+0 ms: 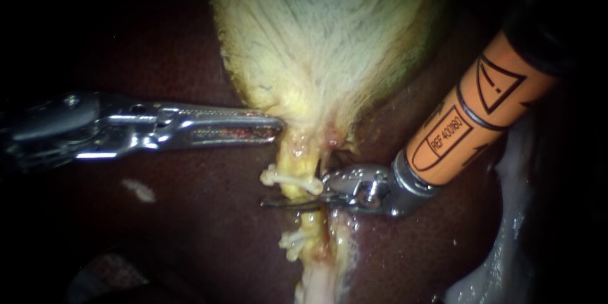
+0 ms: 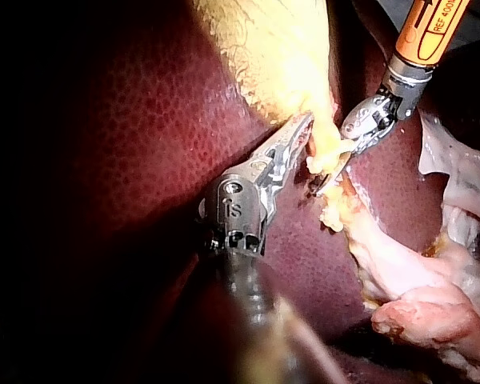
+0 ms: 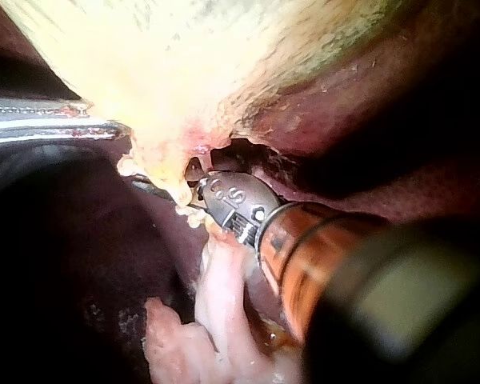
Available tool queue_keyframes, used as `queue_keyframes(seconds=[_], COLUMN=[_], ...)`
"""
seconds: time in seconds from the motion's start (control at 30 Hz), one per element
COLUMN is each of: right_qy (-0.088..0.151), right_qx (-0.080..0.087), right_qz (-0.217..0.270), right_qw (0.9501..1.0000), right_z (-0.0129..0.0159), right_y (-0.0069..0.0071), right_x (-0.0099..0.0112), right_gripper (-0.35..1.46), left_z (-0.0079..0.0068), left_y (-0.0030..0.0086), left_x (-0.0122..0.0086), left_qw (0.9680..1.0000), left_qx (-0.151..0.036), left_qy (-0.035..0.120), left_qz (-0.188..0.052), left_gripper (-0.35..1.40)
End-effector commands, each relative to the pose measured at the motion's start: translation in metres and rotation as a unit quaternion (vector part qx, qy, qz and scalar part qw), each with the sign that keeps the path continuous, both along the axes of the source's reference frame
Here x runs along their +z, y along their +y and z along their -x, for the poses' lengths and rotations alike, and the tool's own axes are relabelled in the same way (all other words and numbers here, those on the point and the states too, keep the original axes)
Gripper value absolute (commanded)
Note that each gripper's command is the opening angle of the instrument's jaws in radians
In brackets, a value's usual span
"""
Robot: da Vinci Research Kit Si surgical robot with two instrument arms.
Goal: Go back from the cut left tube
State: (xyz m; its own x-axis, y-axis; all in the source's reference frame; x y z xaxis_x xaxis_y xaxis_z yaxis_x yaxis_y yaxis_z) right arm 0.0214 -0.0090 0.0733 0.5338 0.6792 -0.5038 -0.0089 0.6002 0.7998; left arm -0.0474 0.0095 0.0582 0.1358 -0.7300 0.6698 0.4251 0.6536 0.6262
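Liver (image 1: 190,234): dark, under everything.
Gallbladder (image 1: 323,38): pale, far side.
Right instrument (image 1: 271,203): not back yet; pincer clenched, lying across the tube.
Left instrument (image 1: 280,128): pincer grasping the gallbladder's narrow end.
Tube (image 1: 311,220): middle, between two clips (image 1: 291,179).
Left to do: pulling away, right.

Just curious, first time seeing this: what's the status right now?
Left instrument shut on gallbladder. Right instrument at the tube, between two clips. Way back looks clear.

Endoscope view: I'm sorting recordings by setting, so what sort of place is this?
Most likely a robotic surgery practice bench. Dark red liver and a pale gallbladder fill the view, white clips sit on a tube, and the left instrument and right instrument reach in from either side.
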Motion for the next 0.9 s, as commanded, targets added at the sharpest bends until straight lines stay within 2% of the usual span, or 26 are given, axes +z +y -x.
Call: queue_keyframes(seconds=[0.03,0.33,0.4,0.5,0.57,0.6,0.7,0.9], right_qy=[0.0,0.002,0.003,0.002,0.004,0.004,0.006,0.003], right_qx=[0.0,-0.003,-0.005,-0.003,0.0,0.0,0.002,0.005], right_qz=[0.0,0.0,0.0,0.001,0.001,0.001,0.001,-0.001], right_qw=[1.0,1.0,1.0,1.0,1.0,1.0,1.0,1.0], right_z=[0.0,0.0004,0.0005,0.0005,0.0004,0.0004,0.0004,0.0005], right_y=[0.0,-0.0003,-0.0004,-0.0006,-0.0006,-0.0006,-0.0006,-0.0004], right_x=[0.0,-0.0001,-0.0001,-0.0003,-0.0003,-0.0003,-0.0003,-0.0004], right_gripper=[-0.35,-0.35,-0.01,0.34,0.66,0.74,0.86,0.93], left_z=[0.0,0.0,0.0,0.0001,0.0001,0.0001,0.0001,0.0001], left_y=[0.0,0.0,0.0,0.0,0.0,0.0,0.0,0.0], left_x=[0.0001,0.0001,0.0001,0.0001,0.0001,0.0001,0.0001,0.0001], left_qw=[1.0,1.0,1.0,1.0,1.0,1.0,1.0,1.0], left_qx=[0.001,0.001,0.001,0.001,0.001,0.001,0.001,0.001], left_qy=[0.0,0.0,0.0,0.0,0.0,0.0,0.0,0.0], left_qz=[0.0,0.0,0.0,0.0,0.0,0.0,0.0,0.0], left_gripper=[-0.35,-0.35,-0.35,-0.35,-0.35,-0.35,-0.35,-0.35])
